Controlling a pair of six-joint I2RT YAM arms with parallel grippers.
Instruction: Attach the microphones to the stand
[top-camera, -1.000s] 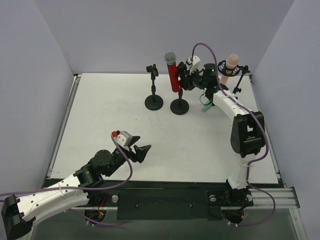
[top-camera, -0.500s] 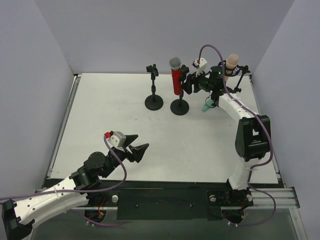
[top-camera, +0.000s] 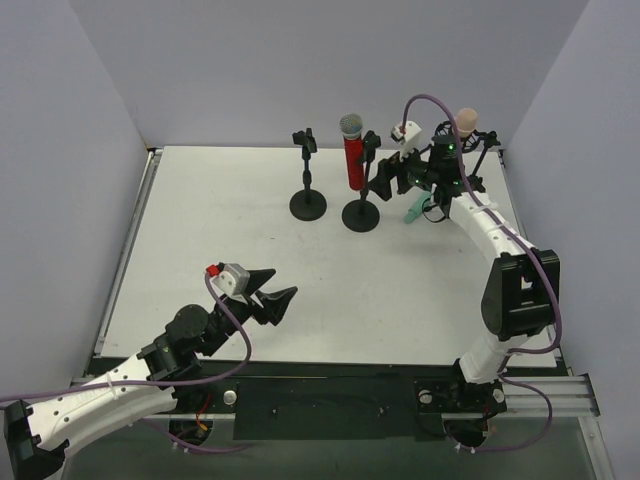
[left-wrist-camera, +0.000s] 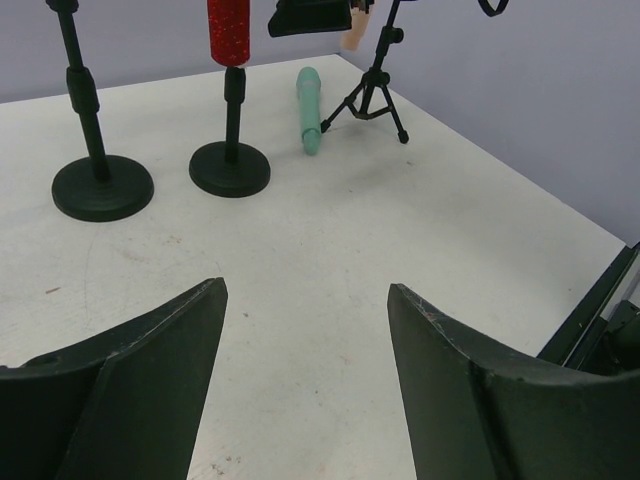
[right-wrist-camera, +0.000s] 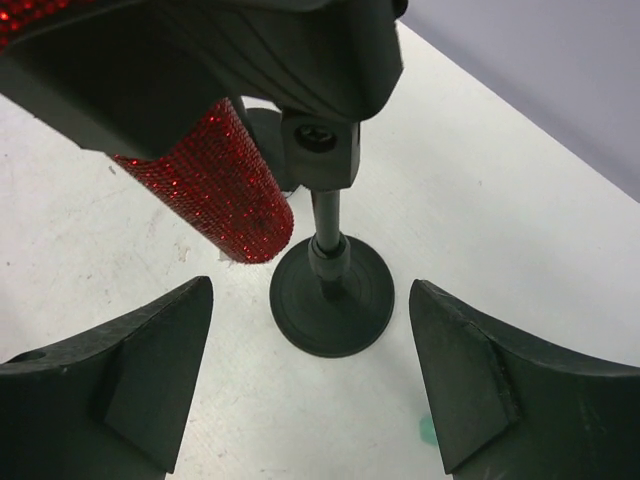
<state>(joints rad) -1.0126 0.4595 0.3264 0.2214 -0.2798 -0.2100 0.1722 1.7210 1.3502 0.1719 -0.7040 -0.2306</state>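
Right gripper (top-camera: 390, 178) is hovering jaws-apart beside the red microphone (top-camera: 352, 160), apparently seated in its stand (top-camera: 360, 213); left gripper (left-wrist-camera: 305, 290) is idling near, jaws apart; mint green microphone (left-wrist-camera: 309, 108) is lying unmounted by the tripod (left-wrist-camera: 372, 100).

High rear view, two low wrist views — middle stand (top-camera: 360, 214) common to all.

White table (top-camera: 200, 250) was seen, enclosed on 3 sides by lilac-grey walls (top-camera: 60, 150). Metal rail (top-camera: 560, 388) was fixed along the near edge, w/ a black plate (top-camera: 330, 405) mounted beside it.
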